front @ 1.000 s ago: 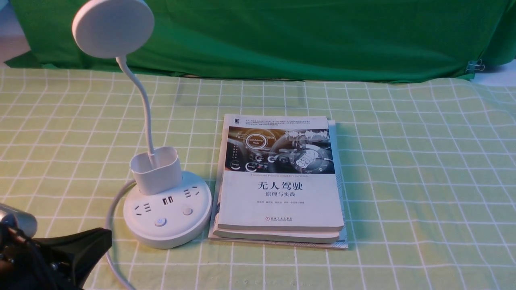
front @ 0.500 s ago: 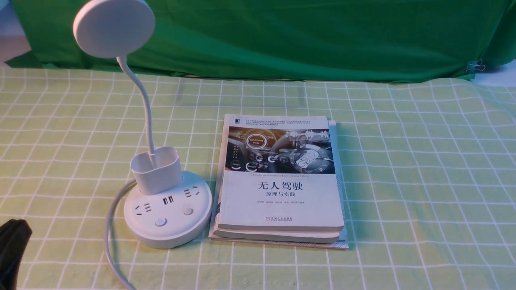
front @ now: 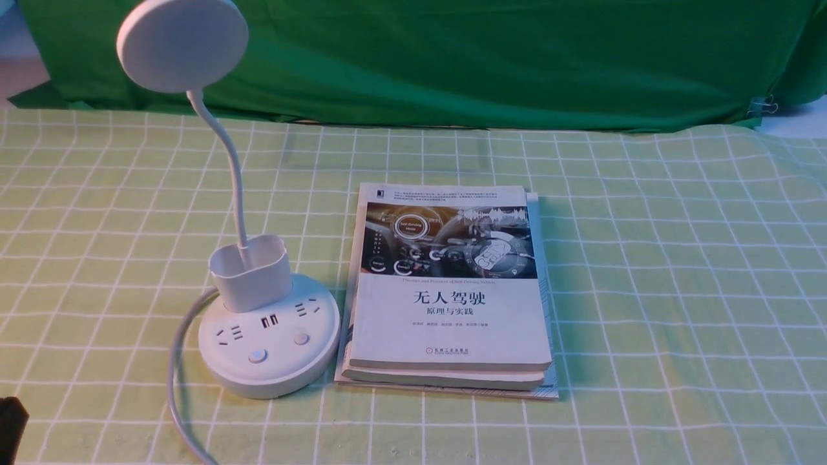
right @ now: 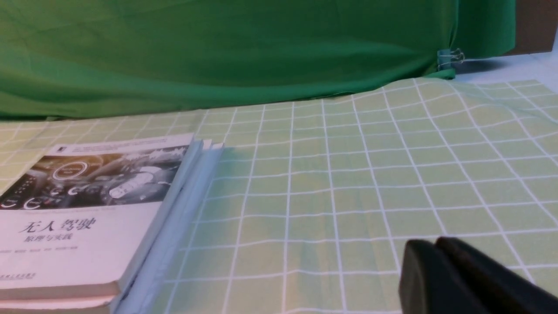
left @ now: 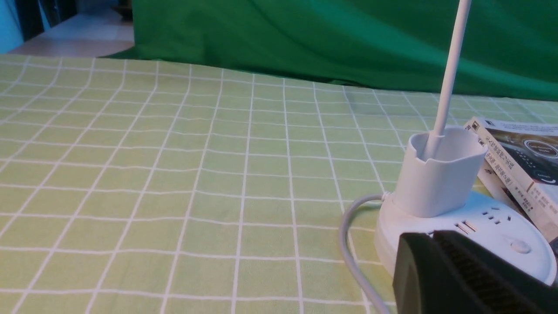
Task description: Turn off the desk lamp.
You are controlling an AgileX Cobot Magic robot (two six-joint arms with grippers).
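Standing on the checked green tablecloth is one desk lamp, to the robot's left of a stack of books and just beside it. The stack looks like three books, though the lower ones show only their edges. The top cover reads "无人驾驶" with "原理与实践" beneath; the smaller print is too fine to read. A green curtain hangs behind the table, with one metal clip at its right end.

The lamp is white: a flat round head on a thin bent neck rising out of a small cup, on a round base with three socket groups, two round buttons near the front edge and a grey cord trailing off to the left. No glow shows from the head, whose back faces the front camera.

The left claw sits low, near the lamp's base, fingers pressed together and holding nothing. The right claw is likewise closed and empty, above bare cloth well apart from the books.
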